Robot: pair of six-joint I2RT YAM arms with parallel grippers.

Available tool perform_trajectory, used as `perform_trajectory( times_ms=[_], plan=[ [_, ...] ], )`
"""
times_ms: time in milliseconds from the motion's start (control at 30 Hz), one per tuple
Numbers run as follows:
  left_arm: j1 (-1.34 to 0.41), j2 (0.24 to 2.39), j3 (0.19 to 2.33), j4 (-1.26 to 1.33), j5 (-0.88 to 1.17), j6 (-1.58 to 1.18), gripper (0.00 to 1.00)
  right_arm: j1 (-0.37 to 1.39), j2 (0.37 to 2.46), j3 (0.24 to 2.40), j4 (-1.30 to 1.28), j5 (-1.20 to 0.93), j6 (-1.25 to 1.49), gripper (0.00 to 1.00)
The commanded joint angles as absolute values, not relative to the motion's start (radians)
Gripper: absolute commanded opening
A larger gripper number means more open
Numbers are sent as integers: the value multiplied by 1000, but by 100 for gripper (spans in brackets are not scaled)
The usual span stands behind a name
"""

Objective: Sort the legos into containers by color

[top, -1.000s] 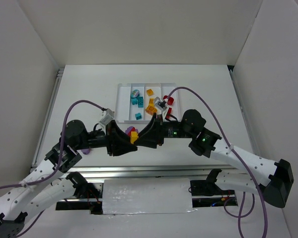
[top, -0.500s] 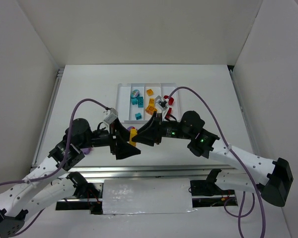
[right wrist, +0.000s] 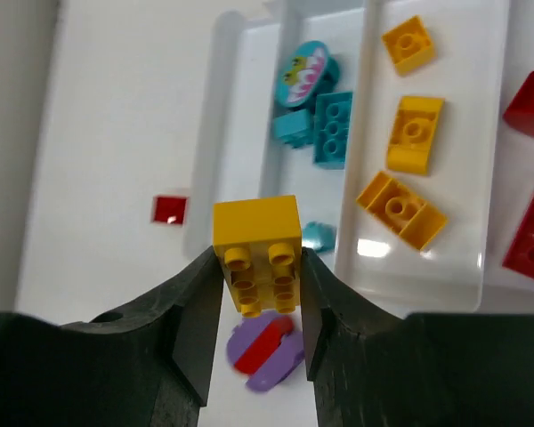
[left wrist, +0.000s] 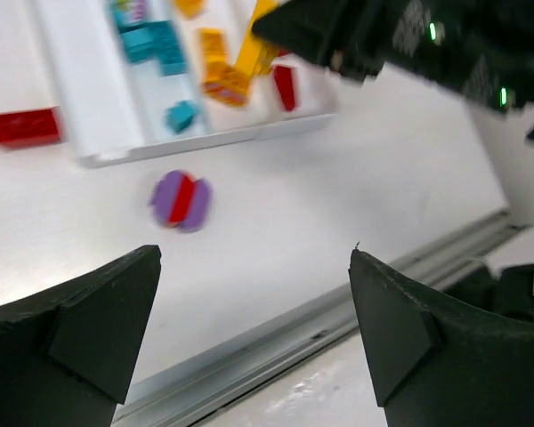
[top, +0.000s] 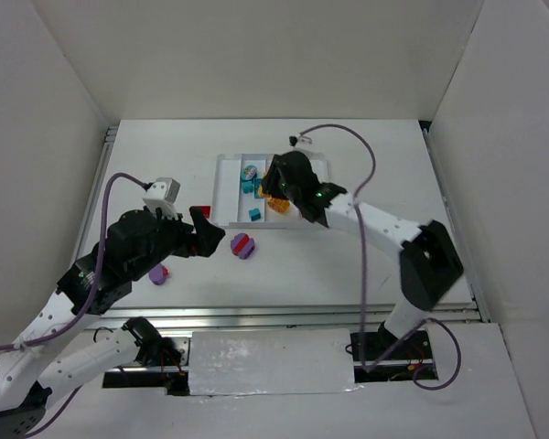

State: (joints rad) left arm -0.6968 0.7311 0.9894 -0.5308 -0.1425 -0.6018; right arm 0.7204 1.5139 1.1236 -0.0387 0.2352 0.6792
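Your right claw (right wrist: 256,271) is pinching a yellow two-by-two brick (right wrist: 256,233) between its fingers, studs toward the wrist camera, and holds it up over the near end of the white tray (right wrist: 418,286). You are mid-carry: the brick is lifted but not yet dropped. From the wrist view it hangs roughly over the near end of the teal bricks' compartment (right wrist: 332,129), so the next move calls for a short sideways shift toward the compartment holding the other yellow bricks (right wrist: 414,133), just beside it, then a lowering and a spreading of the claw. Clear the raised divider before you let go, or the brick may tip into the teal lane.

Your left claw (left wrist: 254,258) is spread wide and holds nothing, hovering above the tabletop (left wrist: 338,178). Loose pieces wait outside the tray: a round purple-and-red piece (left wrist: 181,200) just in front of it, a red brick (left wrist: 24,125) to its left, and a small purple piece (top: 158,273) near your left arm.
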Motion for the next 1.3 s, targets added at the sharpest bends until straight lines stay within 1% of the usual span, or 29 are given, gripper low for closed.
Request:
perform_trajectory(
  times_ms=[0, 33, 67, 133, 167, 200, 233, 333, 400, 467, 533, 600, 633, 667, 700, 767, 867, 900, 967, 1033, 1067, 1100, 1133, 1167, 1200, 1233, 1267],
  plan=[
    [-698, 715, 1012, -713, -354, -572, 100, 681, 1776, 1439, -216, 454, 606, 0],
    [-699, 709, 1014, -736, -362, -565, 100, 669, 1837, 1504, -266, 460, 595, 0],
    [-699, 701, 1012, -770, -383, -552, 100, 646, 1944, 1631, -287, 459, 571, 0],
    [-701, 663, 990, -788, -411, -561, 100, 624, 2046, 1760, -372, 486, 557, 0],
    [-703, 643, 979, -785, -420, -569, 100, 617, 2134, 1886, -403, 494, 548, 0],
    [-706, 602, 953, -752, -393, -565, 99, 598, 2178, 1948, -432, 506, 529, 0],
    [-706, 585, 928, -703, -370, -539, 99, 586, 2257, 2061, -496, 526, 516, 0],
    [-703, 557, 914, -683, -341, -528, 99, 569, 2353, 2187, -593, 554, 505, 0],
    [-701, 577, 920, -696, -348, -528, 100, 560, 2349, 2155, -563, 564, 492, 0],
    [-696, 598, 922, -695, -333, -520, 100, 552, 2303, 2060, -516, 555, 479, 0],
    [-689, 632, 923, -690, -308, -514, 99, 540, 2274, 2008, -491, 554, 479, 2],
    [-677, 658, 928, -692, -296, -506, 99, 532, 2266, 1999, -492, 520, 468, 6],
    [-669, 661, 930, -692, -292, -505, 100, 531, 2269, 1999, -494, 496, 448, 24],
    [-667, 664, 930, -690, -288, -505, 100, 531, 2270, 2002, -498, 488, 442, 46],
    [-664, 661, 928, -687, -285, -503, 100, 532, 2273, 2003, -511, 480, 440, 59],
    [-661, 654, 923, -684, -281, -503, 100, 532, 2269, 2006, -517, 466, 431, 67],
    [-660, 637, 919, -678, -275, -503, 99, 532, 2224, 1994, -528, 457, 437, 72],
    [-660, 635, 919, -678, -273, -502, 99, 534, 2182, 1981, -531, 451, 440, 81],
    [-657, 635, 920, -680, -279, -505, 99, 545, 2123, 1957, -529, 431, 443, 82],
    [-649, 634, 926, -695, -297, -518, 100, 581, 2005, 1866, -502, 373, 428, 82],
    [-643, 626, 930, -702, -336, -528, 100, 606, 1920, 1827, -486, 362, 426, 82],
    [-625, 620, 931, -712, -362, -557, 100, 627, 1878, 1751, -494, 371, 457, 83],
    [-614, 614, 936, -722, -391, -572, 99, 693, 1841, 1706, -497, 373, 475, 84],
    [-603, 597, 937, -745, -444, -590, 100, 731, 1771, 1656, -485, 389, 495, 99],
    [-577, 585, 937, -753, -459, -606, 99, 776, 1741, 1558, -483, 423, 562, 100],
    [-566, 574, 933, -752, -463, -604, 99, 819, 1720, 1508, -479, 483, 601, 100],
    [-554, 551, 925, -729, -433, -597, 99, 894, 1694, 1438, -474, 501, 636, 100]
  ],
)
